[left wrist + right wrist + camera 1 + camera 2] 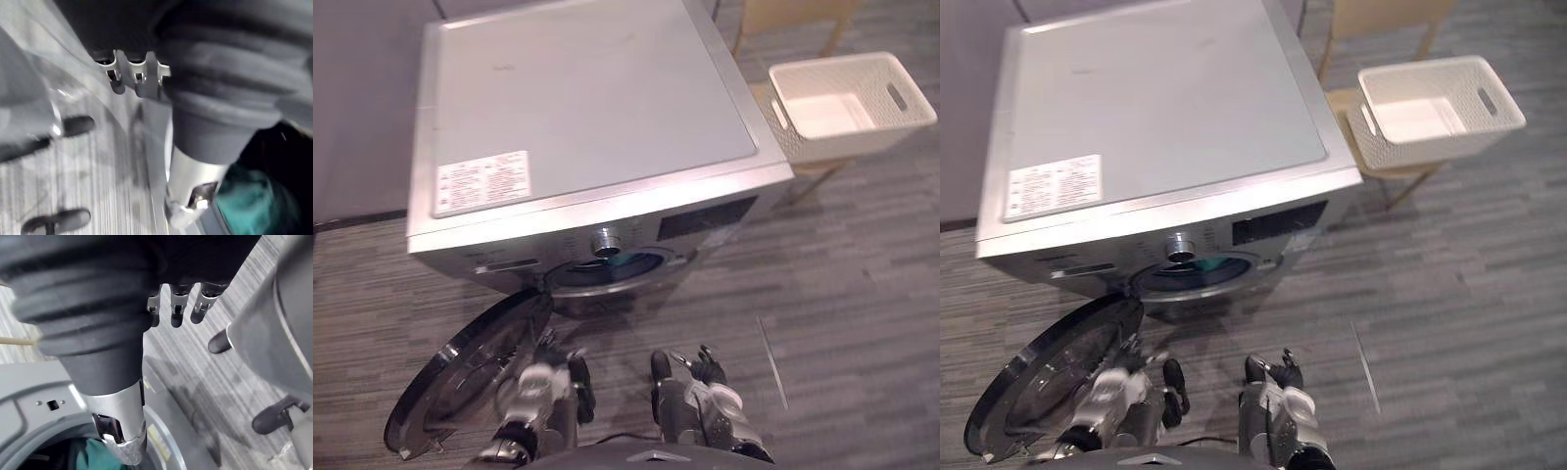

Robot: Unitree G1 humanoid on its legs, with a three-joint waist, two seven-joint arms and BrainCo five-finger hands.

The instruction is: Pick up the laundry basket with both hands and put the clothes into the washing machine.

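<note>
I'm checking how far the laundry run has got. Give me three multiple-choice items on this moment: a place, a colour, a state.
1. Where is the white basket? A on top of the washing machine; B on a wooden stand beside it; C inside the drum.
2. What colour is the cloth in the drum? A red; B teal; C yellow.
3. The machine's door is: A shut; B swung open; C removed.
Answers: 1 B, the basket sits on the stand right of the machine. 2 B, teal shows through the opening. 3 B, the door hangs open on the left.
</note>
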